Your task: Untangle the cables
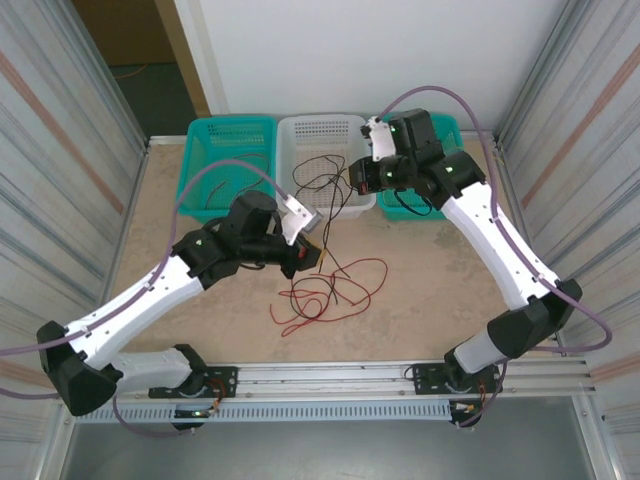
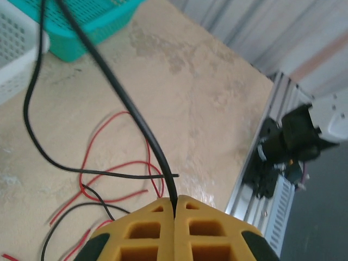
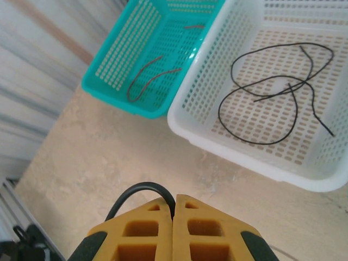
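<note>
Our left gripper is clamped shut on a black cable that climbs away from its tips. Our right gripper is pinched on the same cable, which curls out beside its fingertips. Red cables lie tangled on the table just beside the left gripper. A second black cable lies looped in the white basket, and a reddish cable lies in the teal basket beside it.

Black cable in white basket
</note>
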You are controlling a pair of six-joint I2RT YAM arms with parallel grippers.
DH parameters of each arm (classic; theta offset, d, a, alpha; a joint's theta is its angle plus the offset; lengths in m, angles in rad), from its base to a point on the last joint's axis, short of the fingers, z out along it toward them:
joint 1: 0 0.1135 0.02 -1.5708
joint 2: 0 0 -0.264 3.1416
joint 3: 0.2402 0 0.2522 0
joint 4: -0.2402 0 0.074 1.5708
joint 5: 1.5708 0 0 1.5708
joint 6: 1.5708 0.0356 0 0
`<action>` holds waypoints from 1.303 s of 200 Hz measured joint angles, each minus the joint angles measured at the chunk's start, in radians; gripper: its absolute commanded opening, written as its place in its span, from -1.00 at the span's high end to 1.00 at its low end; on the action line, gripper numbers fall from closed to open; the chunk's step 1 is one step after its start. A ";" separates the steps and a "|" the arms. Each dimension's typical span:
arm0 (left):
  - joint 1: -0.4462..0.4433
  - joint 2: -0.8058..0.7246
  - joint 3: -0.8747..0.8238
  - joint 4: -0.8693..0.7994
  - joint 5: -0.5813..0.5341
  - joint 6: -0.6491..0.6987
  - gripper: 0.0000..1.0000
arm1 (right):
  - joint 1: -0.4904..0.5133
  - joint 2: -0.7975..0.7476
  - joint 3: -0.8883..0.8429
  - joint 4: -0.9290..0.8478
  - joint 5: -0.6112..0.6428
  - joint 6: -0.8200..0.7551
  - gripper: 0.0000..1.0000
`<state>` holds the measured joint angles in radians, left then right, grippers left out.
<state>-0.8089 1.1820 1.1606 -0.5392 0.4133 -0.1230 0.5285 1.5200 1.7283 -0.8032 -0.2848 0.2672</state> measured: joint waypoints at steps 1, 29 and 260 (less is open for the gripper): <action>-0.001 0.002 0.004 -0.006 0.004 0.005 1.00 | 0.002 0.001 0.001 -0.002 0.000 -0.002 1.00; -0.003 0.040 0.069 -0.089 0.051 0.059 1.00 | 0.045 0.010 0.011 -0.016 0.000 -0.054 1.00; 0.289 -0.113 0.047 -0.042 -0.451 -0.003 -0.25 | -0.037 -0.013 -0.063 0.158 -0.175 0.086 1.00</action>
<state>-0.5201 1.0695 1.2072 -0.5808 -0.0372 -0.1257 0.4919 1.5070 1.6657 -0.6449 -0.4599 0.3534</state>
